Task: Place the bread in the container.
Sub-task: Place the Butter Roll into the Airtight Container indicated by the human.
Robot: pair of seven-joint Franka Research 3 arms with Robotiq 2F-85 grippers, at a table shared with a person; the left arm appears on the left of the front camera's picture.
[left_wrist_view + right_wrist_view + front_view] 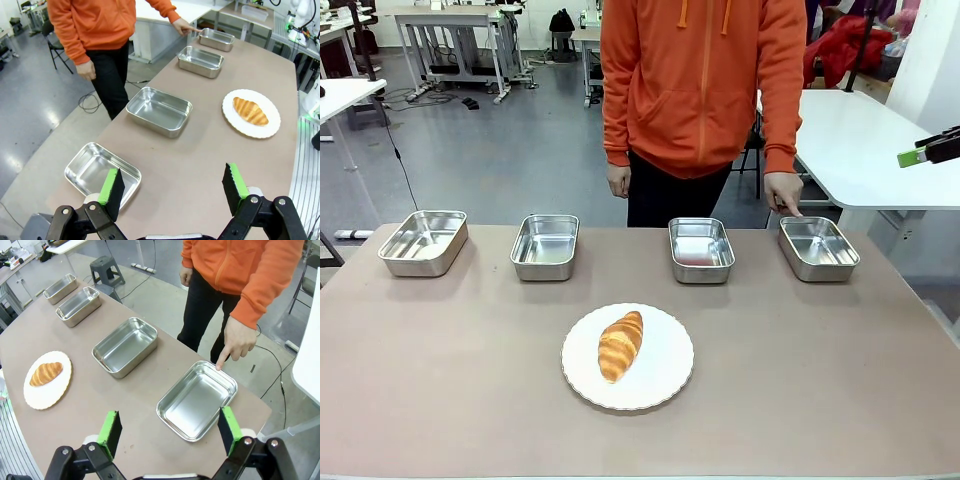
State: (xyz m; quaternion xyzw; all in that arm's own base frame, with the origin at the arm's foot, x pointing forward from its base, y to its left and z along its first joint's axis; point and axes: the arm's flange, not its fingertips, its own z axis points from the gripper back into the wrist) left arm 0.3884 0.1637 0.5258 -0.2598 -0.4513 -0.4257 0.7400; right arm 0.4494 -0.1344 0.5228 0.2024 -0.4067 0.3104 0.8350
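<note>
The bread lies on a near, central plate; a hand points at the far-right tray. The left gripper and right gripper gape empty, so pinch the bread gently crosswise.

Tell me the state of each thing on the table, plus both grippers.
bread, lying on the white plate
container, empty, person's hand pointing at its rim
leftmost tray, empty
second tray, empty
third tray, empty
left gripper, open, holding nothing
right gripper, open, holding nothing
</note>
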